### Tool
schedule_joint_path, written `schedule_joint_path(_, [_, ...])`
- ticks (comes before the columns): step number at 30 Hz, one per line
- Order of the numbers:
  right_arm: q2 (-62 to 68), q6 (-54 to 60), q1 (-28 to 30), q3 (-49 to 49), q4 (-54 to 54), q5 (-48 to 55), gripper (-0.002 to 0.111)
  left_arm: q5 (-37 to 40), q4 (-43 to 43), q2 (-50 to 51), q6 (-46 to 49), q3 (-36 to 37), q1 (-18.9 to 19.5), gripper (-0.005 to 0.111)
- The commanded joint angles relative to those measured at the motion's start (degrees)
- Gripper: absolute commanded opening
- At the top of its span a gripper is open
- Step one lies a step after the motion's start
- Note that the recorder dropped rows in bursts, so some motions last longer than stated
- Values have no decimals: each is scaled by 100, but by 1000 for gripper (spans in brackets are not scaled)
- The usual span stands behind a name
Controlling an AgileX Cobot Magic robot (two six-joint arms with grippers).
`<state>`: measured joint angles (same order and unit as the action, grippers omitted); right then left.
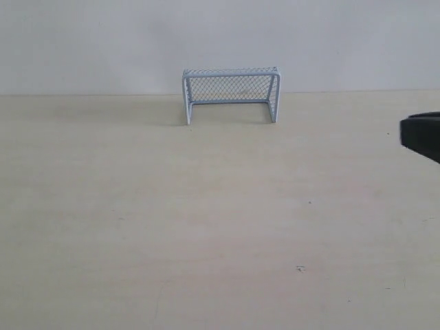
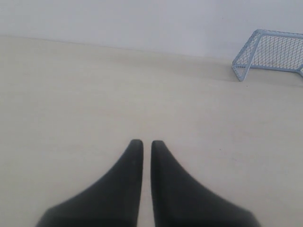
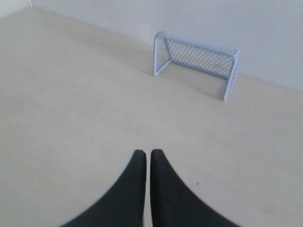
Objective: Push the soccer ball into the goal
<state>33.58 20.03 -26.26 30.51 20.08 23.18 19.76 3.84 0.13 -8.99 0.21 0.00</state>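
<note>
The left hand [image 2: 147, 142] and the right hand [image 3: 147, 152] are each pressed almost together, with only a thin slit between the fingers and nothing held. Both hang over the pale desk [image 1: 206, 227]. Farther away, at 12 o'clock, the goal [image 1: 231, 95] stands upright near the wall [image 1: 220, 34]. Where the soccer ball is, I cannot tell.

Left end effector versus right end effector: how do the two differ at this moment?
The right end effector has the whole goal ahead; the left end effector sees the goal cut off by its frame. In the exterior view a dark part, likely of the right end effector, shows at the edge; nothing of the left end effector does. Shared: both black, shut, holding nothing over the table.
</note>
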Motion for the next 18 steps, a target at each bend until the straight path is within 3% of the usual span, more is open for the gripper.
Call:
schedule_joint_path(1, [-1245,-62,312,-821,29,-365,0,-28,-26,-13,-48,-21,11,6])
schedule_joint_path(12, [-3331,-480,1005,-2246,29,-977,0,-28,-26,-13,-48,-21,11,6])
schedule_joint_path(18, [-3358,-768,1403,-2767,41,-1573,0,-28,-26,-13,-48,-21,11,6])
